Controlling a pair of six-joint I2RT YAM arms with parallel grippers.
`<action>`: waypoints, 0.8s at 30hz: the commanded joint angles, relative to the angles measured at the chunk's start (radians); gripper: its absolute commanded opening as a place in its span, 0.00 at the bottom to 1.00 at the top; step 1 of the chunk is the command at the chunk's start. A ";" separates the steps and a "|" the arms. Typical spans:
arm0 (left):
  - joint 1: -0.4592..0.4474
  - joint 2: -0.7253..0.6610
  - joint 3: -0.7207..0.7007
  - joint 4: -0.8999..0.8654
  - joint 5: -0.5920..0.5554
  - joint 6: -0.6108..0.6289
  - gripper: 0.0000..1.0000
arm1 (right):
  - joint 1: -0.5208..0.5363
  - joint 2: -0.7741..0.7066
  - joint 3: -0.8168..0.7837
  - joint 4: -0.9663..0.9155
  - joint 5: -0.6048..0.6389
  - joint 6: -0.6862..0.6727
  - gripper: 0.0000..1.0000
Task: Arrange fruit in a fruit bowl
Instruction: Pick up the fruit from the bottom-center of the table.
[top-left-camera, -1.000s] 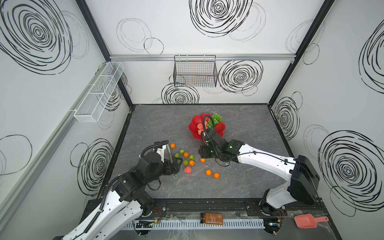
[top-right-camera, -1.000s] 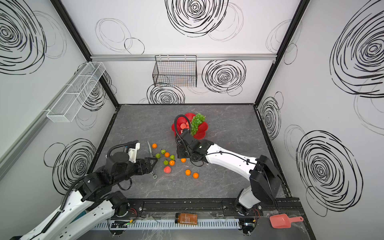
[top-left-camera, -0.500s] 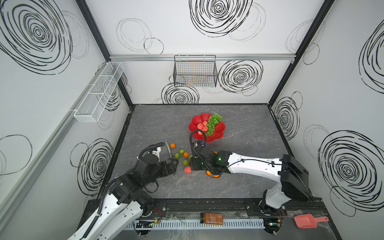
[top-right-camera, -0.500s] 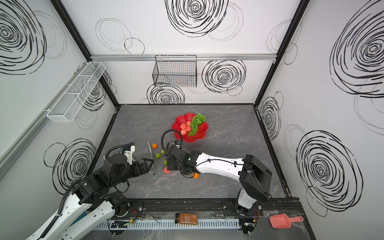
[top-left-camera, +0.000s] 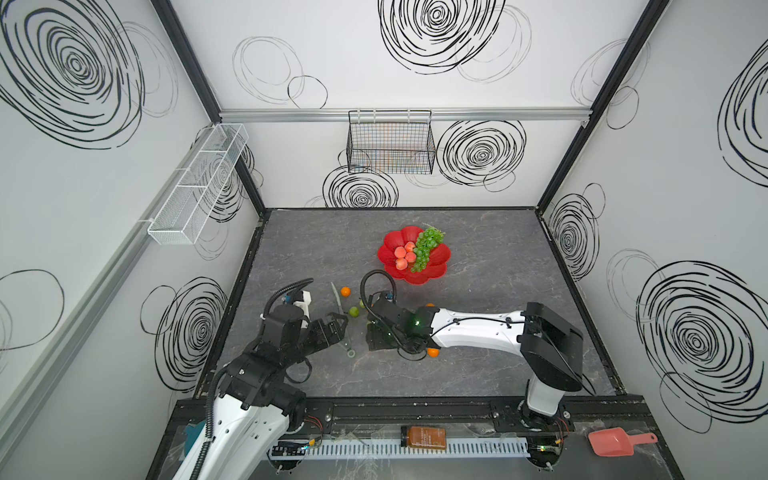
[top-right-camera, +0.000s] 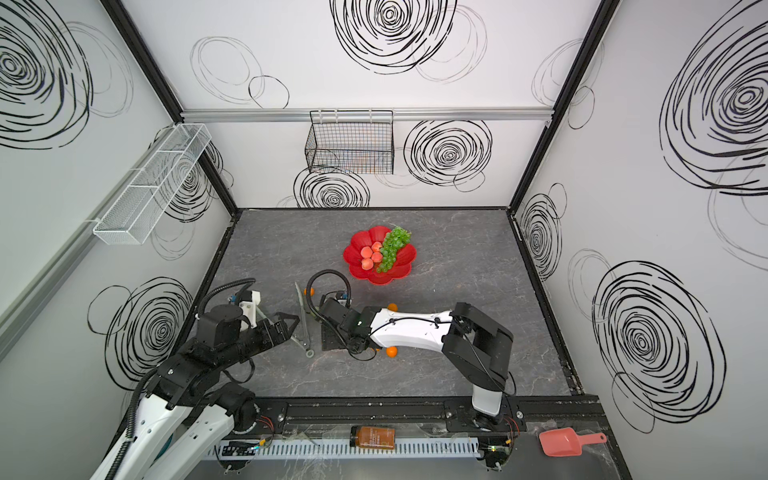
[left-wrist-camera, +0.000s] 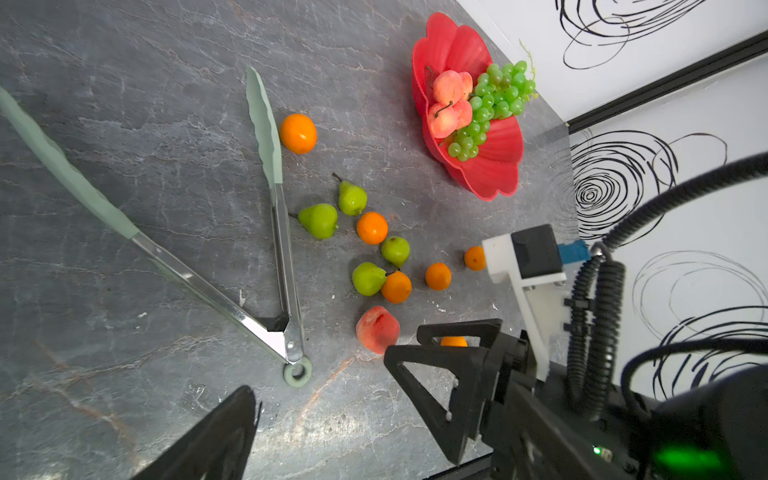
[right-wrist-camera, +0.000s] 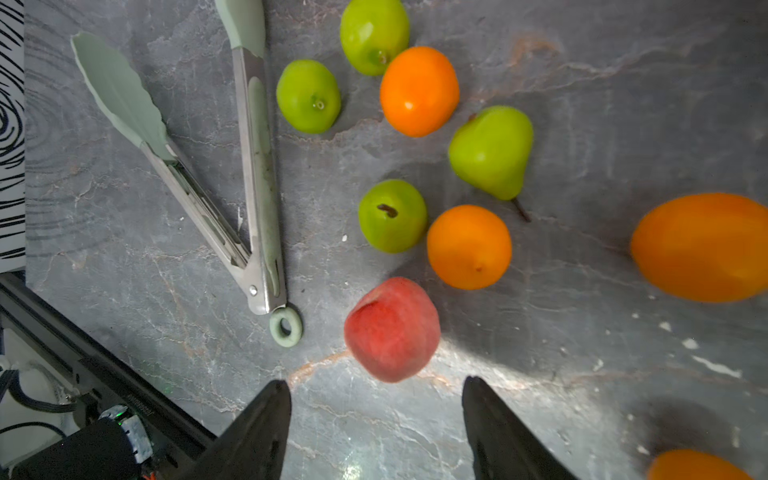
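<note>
Returning from the bowl, the right tool (right-wrist-camera: 374, 388) now hangs low over the grey tabletop (right-wrist-camera: 582, 395), its jaws spread and empty, with a loose peach (right-wrist-camera: 392, 328) just ahead of them. One delivery looks finished, and I judge this matte, slightly fuzzy peach is the next pick. The left tool (top-right-camera: 291, 326), also spread, holds nothing near the metal tongs (right-wrist-camera: 257, 166). Beyond lie glossy green pears (right-wrist-camera: 490, 153) and smooth tangerines (right-wrist-camera: 469, 247). Farthest away, the scalloped red bowl (top-left-camera: 436, 268) holds four peaches (top-left-camera: 402, 255) and knobbly grapes (top-left-camera: 426, 247).
</note>
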 joint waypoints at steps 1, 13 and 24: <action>0.006 -0.003 0.003 0.044 0.025 0.032 0.96 | 0.007 0.027 0.031 -0.006 0.000 0.004 0.70; 0.002 0.005 0.009 0.058 0.032 0.048 0.96 | 0.007 0.101 0.087 -0.042 -0.001 -0.016 0.68; 0.002 0.007 0.009 0.062 0.044 0.048 0.96 | -0.004 0.160 0.142 -0.096 0.029 -0.036 0.65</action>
